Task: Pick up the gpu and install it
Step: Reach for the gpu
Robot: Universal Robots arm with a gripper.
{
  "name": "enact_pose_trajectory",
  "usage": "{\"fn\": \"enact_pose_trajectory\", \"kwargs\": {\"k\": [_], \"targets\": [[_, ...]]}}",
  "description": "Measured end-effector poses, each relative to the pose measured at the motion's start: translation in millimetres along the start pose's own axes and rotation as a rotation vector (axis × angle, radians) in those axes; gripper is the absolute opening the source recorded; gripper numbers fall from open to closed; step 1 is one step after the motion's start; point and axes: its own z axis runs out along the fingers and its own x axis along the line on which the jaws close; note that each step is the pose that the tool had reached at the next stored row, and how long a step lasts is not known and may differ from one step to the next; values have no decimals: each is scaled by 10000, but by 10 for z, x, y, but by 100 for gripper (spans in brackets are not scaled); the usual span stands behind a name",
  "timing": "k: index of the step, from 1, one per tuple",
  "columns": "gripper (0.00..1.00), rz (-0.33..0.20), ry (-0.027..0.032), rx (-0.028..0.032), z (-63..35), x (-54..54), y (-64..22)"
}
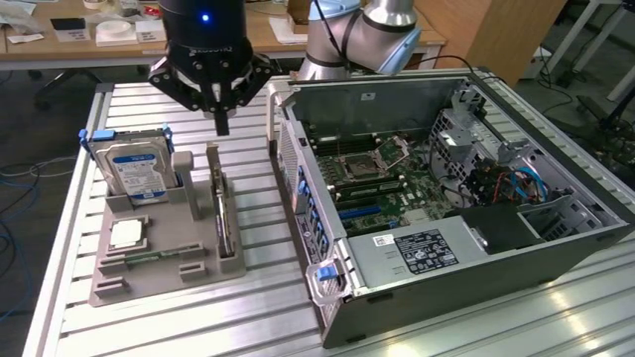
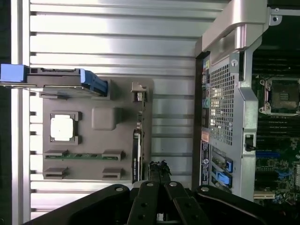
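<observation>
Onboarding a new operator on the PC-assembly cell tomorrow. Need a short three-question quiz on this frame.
1. True or false: the pincer is holding the gpu.
2. How does the gpu sit? A) lying flat B) standing on edge in the grey holder C) already installed.
3. Which part in the holder carries a blue-white label?

Key:
1. False. It hovers near the gpu's end and holds nothing.
2. B.
3. The hard drive.
</observation>
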Motion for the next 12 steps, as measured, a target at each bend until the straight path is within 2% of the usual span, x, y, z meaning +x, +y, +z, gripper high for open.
{"fn": "enact_pose_trajectory", "kwargs": {"k": [12], "targets": [[11, -209, 9, -6, -4, 289, -18]]}}
